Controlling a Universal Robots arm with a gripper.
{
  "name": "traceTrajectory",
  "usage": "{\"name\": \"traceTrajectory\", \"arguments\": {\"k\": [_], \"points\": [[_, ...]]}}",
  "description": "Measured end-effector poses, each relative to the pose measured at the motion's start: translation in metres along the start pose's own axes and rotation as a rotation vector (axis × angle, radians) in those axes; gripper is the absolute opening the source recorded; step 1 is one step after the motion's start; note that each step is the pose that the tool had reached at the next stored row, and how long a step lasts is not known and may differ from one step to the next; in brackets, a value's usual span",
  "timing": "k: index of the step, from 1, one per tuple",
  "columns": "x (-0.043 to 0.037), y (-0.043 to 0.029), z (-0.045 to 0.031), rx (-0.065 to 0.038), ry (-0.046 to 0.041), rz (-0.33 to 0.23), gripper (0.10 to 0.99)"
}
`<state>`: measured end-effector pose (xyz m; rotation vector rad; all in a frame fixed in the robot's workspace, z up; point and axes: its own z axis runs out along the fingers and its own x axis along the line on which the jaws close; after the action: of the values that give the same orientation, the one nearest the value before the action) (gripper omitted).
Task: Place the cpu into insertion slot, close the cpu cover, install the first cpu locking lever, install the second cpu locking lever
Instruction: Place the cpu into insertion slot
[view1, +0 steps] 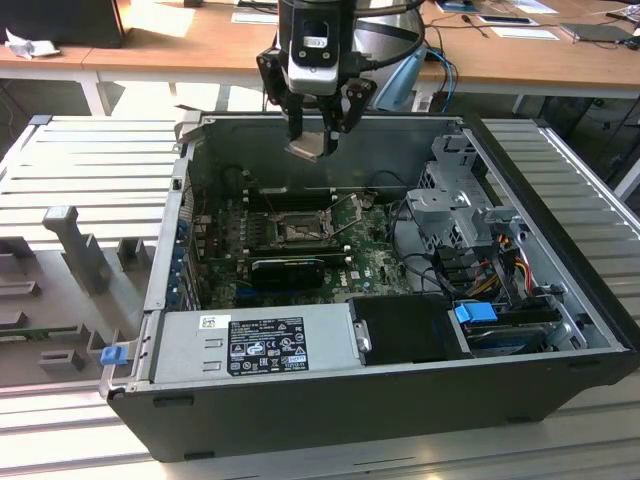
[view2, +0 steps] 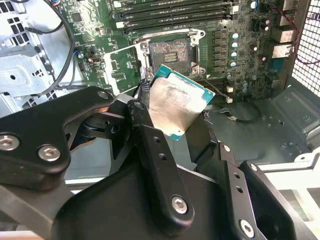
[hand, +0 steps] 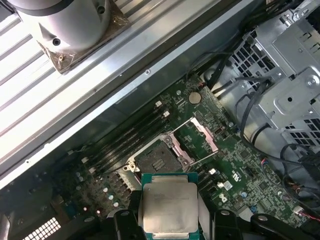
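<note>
Four steps make up the job, and none looks finished. The gripper (view1: 320, 130) hangs at the upper centre of the exterior view, above the open computer case (view1: 400, 400), its jaws set wide around the cpu (view1: 311, 150), pinching it by two opposite edges. In both wrist views the cpu (view2: 177, 105) (hand: 169, 210) is tilted, silver lid showing, and well clear of the board.

Below it, near the middle of the exterior view, the insertion slot (view1: 297, 232) sits bare on the green motherboard (view1: 370, 260). The first wrist view shows the cpu cover (hand: 204, 134) swung up and open just beside the slot (hand: 155, 159). So placing the chip, closing the cover and both lever steps are all left, by my reading.

The case lies on its side on a ribbed metal tabletop (view1: 90, 160). A grey power supply (view1: 255, 340) is at the lower centre of the exterior view, and a metal drive cage (view1: 455, 200) with loose cables is at its right. Across the top edge runs a wooden tabletop (view1: 180, 40) with papers on it.
</note>
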<state>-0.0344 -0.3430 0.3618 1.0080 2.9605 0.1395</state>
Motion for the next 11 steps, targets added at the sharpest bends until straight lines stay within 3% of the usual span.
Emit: {"name": "traceTrajectory", "arguments": {"k": [11], "points": [[0.0, -0.0001, 0.0015, 0.0, -0.01, 0.1, 0.529]]}}
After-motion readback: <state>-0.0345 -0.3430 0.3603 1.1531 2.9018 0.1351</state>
